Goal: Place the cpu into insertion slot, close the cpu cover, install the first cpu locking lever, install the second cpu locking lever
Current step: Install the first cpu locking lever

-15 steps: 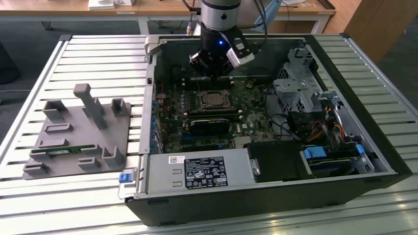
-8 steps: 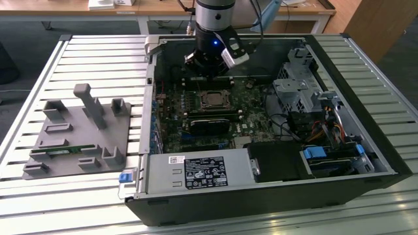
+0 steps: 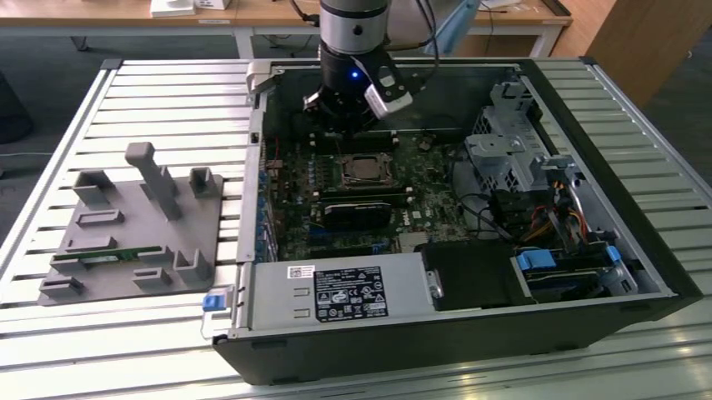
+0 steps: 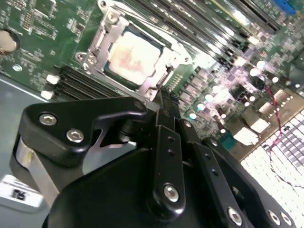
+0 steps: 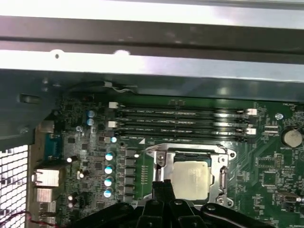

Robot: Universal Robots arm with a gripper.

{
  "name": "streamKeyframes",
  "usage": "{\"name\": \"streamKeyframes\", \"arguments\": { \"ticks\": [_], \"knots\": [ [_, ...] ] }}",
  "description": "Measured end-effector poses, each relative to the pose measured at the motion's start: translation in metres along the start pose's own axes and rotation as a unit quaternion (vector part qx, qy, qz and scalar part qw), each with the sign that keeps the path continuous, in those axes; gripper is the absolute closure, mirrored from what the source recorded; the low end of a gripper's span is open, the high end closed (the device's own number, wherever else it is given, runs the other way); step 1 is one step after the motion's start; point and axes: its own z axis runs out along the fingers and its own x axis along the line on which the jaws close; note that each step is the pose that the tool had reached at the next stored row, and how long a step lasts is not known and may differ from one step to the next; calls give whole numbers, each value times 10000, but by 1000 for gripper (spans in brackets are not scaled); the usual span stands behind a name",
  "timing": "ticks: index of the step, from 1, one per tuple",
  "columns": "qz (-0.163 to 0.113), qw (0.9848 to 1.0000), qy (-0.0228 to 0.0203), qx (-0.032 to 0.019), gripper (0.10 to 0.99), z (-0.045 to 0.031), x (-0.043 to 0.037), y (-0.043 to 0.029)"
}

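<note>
Cpu (image 5: pixel 191 178) seated under cpu cover (image 5: pixel 223 174); hand (image 5: pixel 162 186) pinched together, empty, beside cover; memory slots (image 5: pixel 180 121) adjacent.

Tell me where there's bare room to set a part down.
Bare: the white slatted table around the grey plastic fixture tray, and on the exterior view's right of the open black computer case. Crowded: around the silvery square cpu beside the black claw.

Your arm (image 3: pixel 353 37) comes straight down by the far edge of the case (image 3: pixel 468 350), a blue light glowing at the wrist. In the second wrist view your gripper (image 4: pixel 160 95) points downward, fingers pressed together on nothing.
</note>
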Motion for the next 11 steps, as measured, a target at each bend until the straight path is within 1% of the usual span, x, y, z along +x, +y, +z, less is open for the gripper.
{"name": "streamKeyframes", "arguments": {
  "ticks": [6,11],
  "knots": [
    [-1,10000,-14,0,980,0,113,3],
    [-1,10000,-23,-1,980,-13,160,4]
  ]
}}
